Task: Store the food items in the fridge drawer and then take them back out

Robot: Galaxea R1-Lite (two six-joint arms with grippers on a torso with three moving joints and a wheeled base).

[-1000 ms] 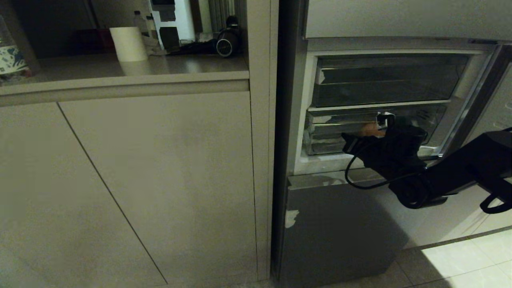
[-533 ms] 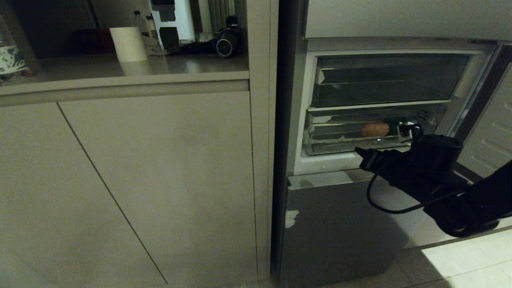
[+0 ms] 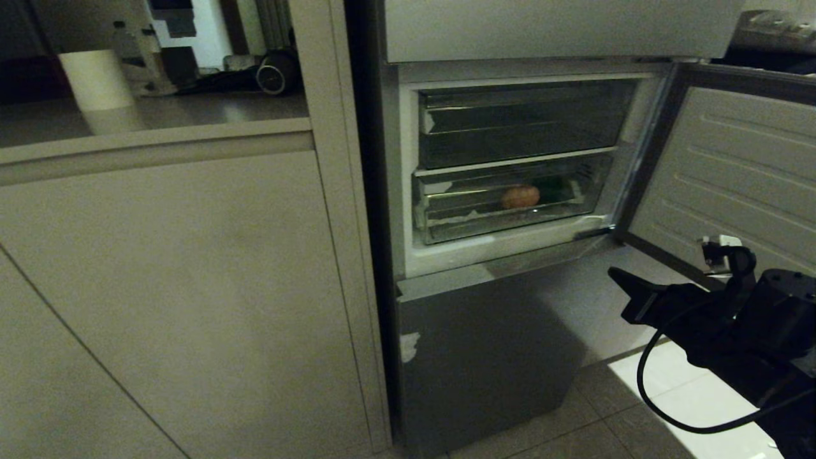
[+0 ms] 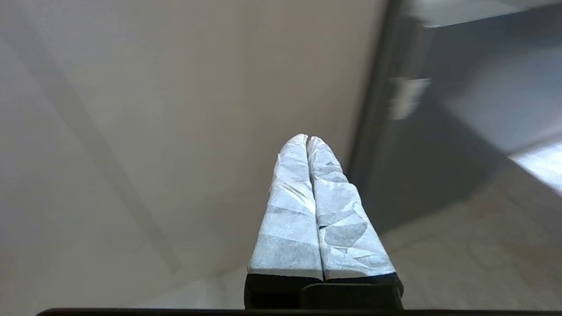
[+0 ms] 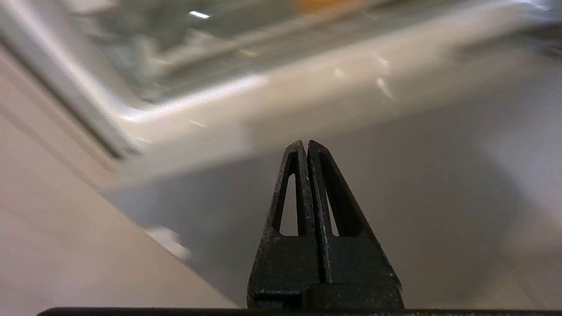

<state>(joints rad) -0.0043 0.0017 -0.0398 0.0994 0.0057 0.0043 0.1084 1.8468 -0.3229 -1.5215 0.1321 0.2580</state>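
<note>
Pulled back from the fridge drawer [image 3: 510, 213] with right gripper [image 3: 621, 280] fingers pressed together and empty, leaving orange piece [image 3: 520, 196] inside: storing apparently done.

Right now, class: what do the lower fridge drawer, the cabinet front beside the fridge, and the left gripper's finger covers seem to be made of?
Fridge drawer: likely clear, glossy plastic; an orange-brown piece shows through its front.
Cabinet front: smooth matte beige panel, perhaps laminate; no grain or shine shows.
Left gripper finger covers: creased white wrapping, tape or cloth; which one cannot be told.
</note>
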